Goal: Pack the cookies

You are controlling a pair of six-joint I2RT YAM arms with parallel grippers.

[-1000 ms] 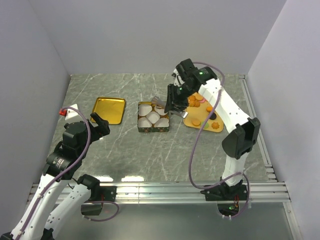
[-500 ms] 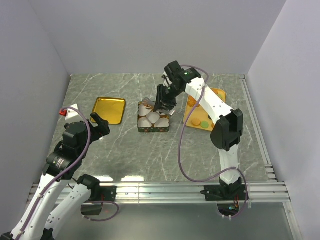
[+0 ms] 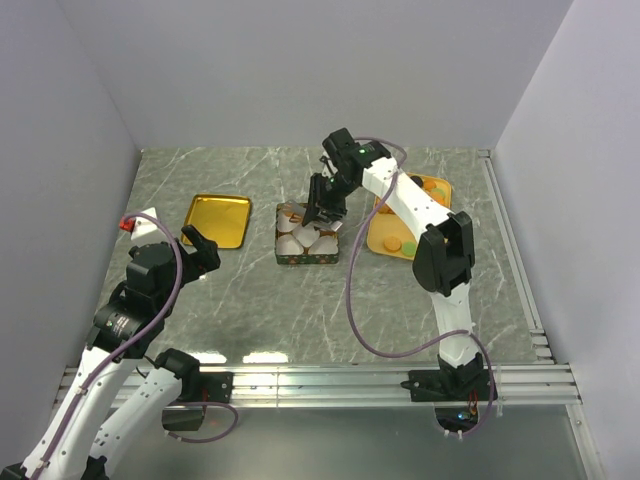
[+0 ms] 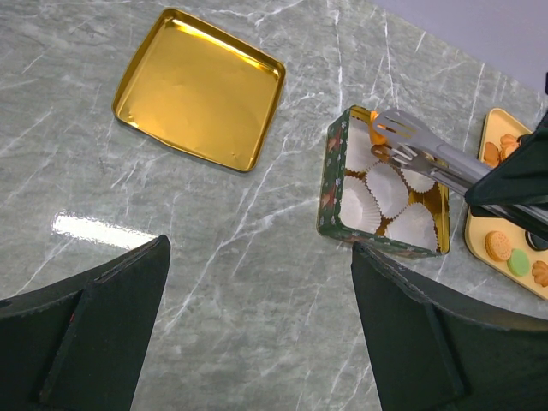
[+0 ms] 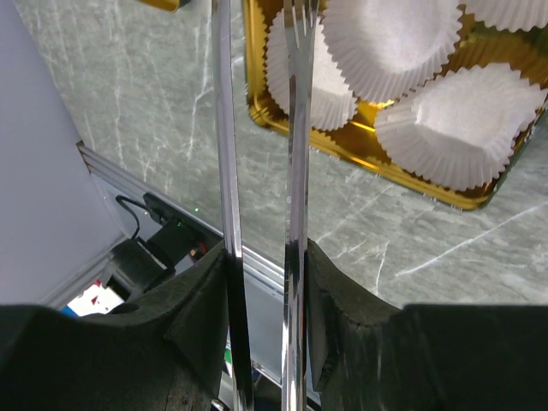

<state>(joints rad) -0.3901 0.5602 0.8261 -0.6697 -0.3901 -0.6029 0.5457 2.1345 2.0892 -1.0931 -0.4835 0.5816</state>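
Note:
My right gripper (image 3: 326, 203) is shut on a pair of metal tongs (image 4: 428, 154), whose two arms run between its pads (image 5: 321, 282). The tongs' tips hold an orange cookie (image 4: 377, 134) over the far corner of the green tin (image 4: 330, 184). White paper cups (image 5: 390, 43) line that tin (image 3: 307, 259). More cookies (image 4: 498, 246), orange and green, lie on the yellow tray (image 3: 380, 243) to the right. My left gripper (image 4: 257, 325) hangs open over bare table, near-left of the tin, with nothing between its fingers.
A shallow gold lid (image 3: 217, 220) lies left of the tin, also visible in the left wrist view (image 4: 199, 87). Grey walls close the table on three sides. An aluminium rail (image 3: 320, 380) runs along the near edge.
My right arm has swung left from the yellow tray to above the tin, carrying the tongs. The left arm has not moved.

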